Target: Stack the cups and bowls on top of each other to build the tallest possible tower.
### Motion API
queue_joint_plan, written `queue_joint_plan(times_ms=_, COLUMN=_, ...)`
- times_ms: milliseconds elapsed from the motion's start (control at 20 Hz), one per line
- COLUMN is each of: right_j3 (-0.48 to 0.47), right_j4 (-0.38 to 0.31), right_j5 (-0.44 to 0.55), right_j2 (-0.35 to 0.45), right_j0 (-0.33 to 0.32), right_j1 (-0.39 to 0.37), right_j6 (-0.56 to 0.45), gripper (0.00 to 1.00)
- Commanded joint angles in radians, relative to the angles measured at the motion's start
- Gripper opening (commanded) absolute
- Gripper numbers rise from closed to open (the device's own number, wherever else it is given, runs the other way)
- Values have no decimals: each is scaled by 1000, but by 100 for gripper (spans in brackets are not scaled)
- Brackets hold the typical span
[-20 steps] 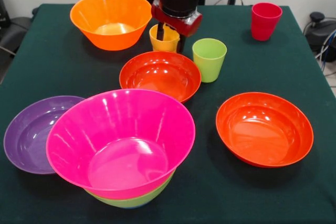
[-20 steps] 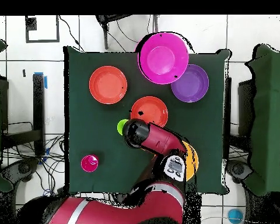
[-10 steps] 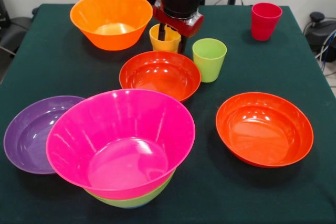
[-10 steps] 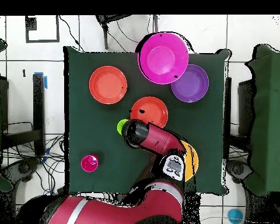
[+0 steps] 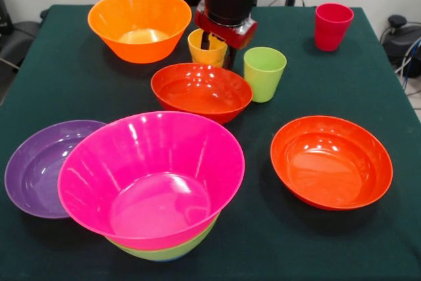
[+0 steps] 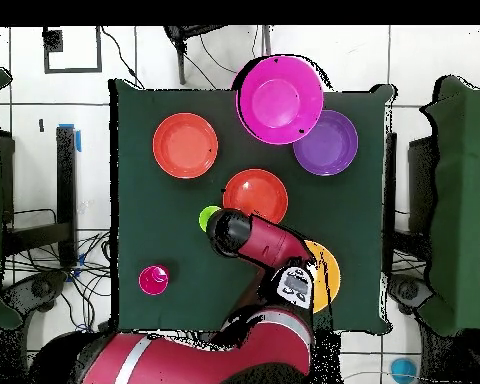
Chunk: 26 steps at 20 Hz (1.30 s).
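Observation:
My gripper [image 5: 218, 49] hangs low at the yellow-orange cup [image 5: 196, 47], right behind the far rim of a red-orange bowl [image 5: 201, 90]. I cannot make out what it touches. The lime green cup [image 5: 264, 74] stands just right of it, and the red cup [image 5: 333, 25] is at the far right corner. A magenta bowl [image 5: 151, 176] sits nested in a lime-green bowl [image 5: 168, 253] at the front. From overhead the arm [image 6: 246, 235] hides the gripper and the yellow-orange cup, next to the same red-orange bowl [image 6: 255, 195].
A deep orange bowl [image 5: 139, 24] stands at the far left, a purple bowl [image 5: 36, 169] at the near left beside the magenta one, and a second red-orange bowl [image 5: 331, 161] at the near right. All of them rest on the dark green table [image 5: 329, 241].
The gripper has shifted slightly right. The red-orange bowl by it has moved a little toward the arm and now shows less of its inside. The green cup has edged right.

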Motion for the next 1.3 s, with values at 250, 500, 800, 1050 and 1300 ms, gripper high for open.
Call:
queue_joint_plan(times_ms=250, right_j3=40, right_j4=-17, right_j5=-70, right_j2=129, right_j0=-7, right_j1=42, right_j6=126, gripper=100)
queue_joint_plan(times_ms=500, right_j3=28, right_j4=-19, right_j5=-60, right_j2=130, right_j0=-16, right_j1=42, right_j6=117, gripper=100)
queue_joint_plan(times_ms=800, right_j3=37, right_j4=-17, right_j5=-17, right_j2=128, right_j0=-12, right_j1=8, right_j6=112, gripper=100)
queue_joint_plan(times_ms=1050, right_j3=48, right_j4=-19, right_j5=30, right_j2=120, right_j0=-7, right_j1=-37, right_j6=103, gripper=100)
queue_joint_plan(times_ms=1300, right_j3=51, right_j4=-22, right_j5=67, right_j2=108, right_j0=-1, right_j1=-65, right_j6=100, gripper=100)
